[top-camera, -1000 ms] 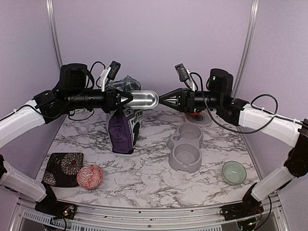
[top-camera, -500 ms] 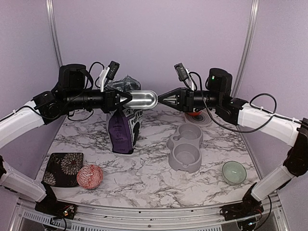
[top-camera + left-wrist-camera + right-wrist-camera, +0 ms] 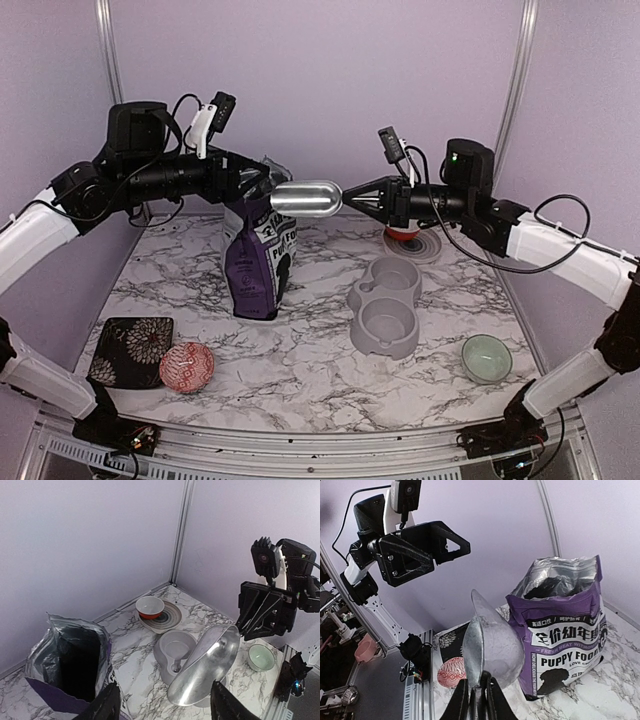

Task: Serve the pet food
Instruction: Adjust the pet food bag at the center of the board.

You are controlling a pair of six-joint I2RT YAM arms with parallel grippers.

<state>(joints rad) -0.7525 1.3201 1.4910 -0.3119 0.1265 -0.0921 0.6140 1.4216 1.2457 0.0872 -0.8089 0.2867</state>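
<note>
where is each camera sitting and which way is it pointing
Top external: above and behind the bases, looking down over the table; left arm and right arm show, scoop between them.
Left wrist: on the left arm, facing right over the feeder; the open left fingers frame the bottom edge.
Right wrist: on the right arm, facing left toward the bag; the right fingers clamp the scoop's handle.
Shared: both wrist views show the scoop, and each shows the other arm.
</note>
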